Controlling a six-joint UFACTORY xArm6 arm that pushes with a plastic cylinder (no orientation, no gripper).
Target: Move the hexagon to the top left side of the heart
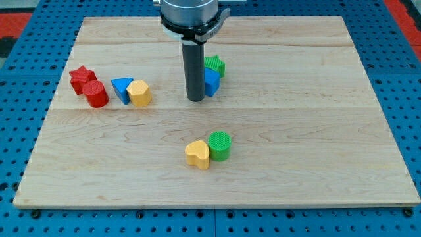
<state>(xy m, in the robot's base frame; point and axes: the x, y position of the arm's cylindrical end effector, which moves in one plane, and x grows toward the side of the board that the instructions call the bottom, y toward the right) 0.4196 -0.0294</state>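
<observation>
The yellow hexagon (pixel 139 93) lies at the board's left, touching a blue triangle (pixel 122 89) on its left side. The yellow heart (pixel 197 155) lies below the board's middle, with a green cylinder (pixel 220 145) against its right side. My tip (pixel 195 99) rests on the board near the middle. It is right of the hexagon, well above the heart, and close against the left side of a blue cube (pixel 212 82). The rod hides part of that cube.
A green star (pixel 215 65) sits just above the blue cube. A red star (pixel 81 76) and a red cylinder (pixel 96 94) lie at the far left, beside the blue triangle. The wooden board (pixel 316 131) ends on a blue pegboard.
</observation>
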